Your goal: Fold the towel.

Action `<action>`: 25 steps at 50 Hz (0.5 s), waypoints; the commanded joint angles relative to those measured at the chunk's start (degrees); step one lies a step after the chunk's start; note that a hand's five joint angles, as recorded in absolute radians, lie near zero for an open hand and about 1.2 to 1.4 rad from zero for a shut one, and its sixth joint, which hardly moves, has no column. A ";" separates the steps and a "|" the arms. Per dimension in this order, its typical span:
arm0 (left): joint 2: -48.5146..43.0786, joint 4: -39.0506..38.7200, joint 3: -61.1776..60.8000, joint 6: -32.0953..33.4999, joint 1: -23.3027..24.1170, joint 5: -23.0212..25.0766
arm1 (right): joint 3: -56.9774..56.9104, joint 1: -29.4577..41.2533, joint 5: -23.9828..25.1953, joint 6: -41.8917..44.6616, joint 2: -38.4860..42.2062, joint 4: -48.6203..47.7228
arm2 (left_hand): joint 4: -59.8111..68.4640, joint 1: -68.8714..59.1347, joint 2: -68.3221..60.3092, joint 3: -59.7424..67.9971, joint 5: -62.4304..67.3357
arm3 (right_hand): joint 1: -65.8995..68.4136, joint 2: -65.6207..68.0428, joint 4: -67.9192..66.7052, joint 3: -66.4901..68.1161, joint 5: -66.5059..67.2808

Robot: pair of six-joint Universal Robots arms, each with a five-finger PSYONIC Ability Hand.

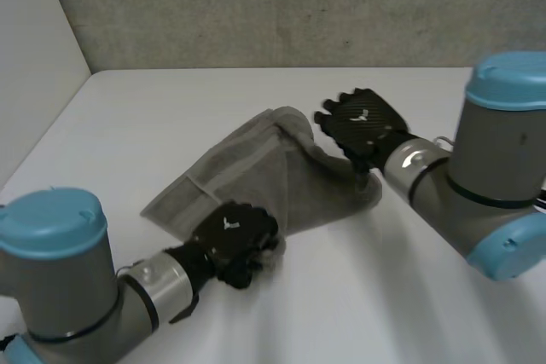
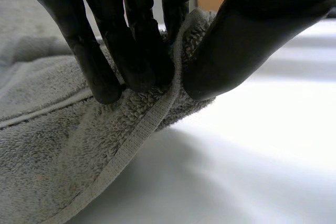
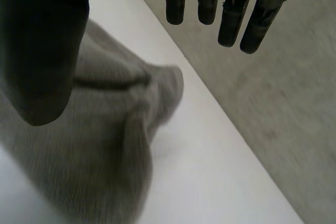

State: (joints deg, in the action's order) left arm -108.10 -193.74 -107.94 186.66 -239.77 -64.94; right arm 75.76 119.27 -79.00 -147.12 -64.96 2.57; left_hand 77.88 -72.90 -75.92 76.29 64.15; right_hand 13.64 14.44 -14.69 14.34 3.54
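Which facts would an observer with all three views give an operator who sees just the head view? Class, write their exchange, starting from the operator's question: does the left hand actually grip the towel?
Observer: Yes. The left wrist view shows the left hand pinching the towel at its hemmed edge between fingers and thumb.
Operator: Is the right hand holding too?
Observer: No. Its wrist view shows the right hand open, fingers straight, towel bunched under the thumb.
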 commanded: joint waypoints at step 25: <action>7.73 1.70 -9.31 3.62 -21.62 -1.07 | -26.01 12.12 7.80 27.40 21.54 12.44 | -63.29 58.31 61.33 -61.71 -59.56 | -3.64 -4.44 4.69 -4.34 -3.54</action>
State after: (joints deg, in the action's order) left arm -100.37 -192.00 -116.49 190.22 -256.98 -66.08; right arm 51.26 129.69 -73.95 -123.95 -45.87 11.94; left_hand 17.49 -17.08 -17.18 17.39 5.09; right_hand 13.63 14.44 -14.69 14.33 3.54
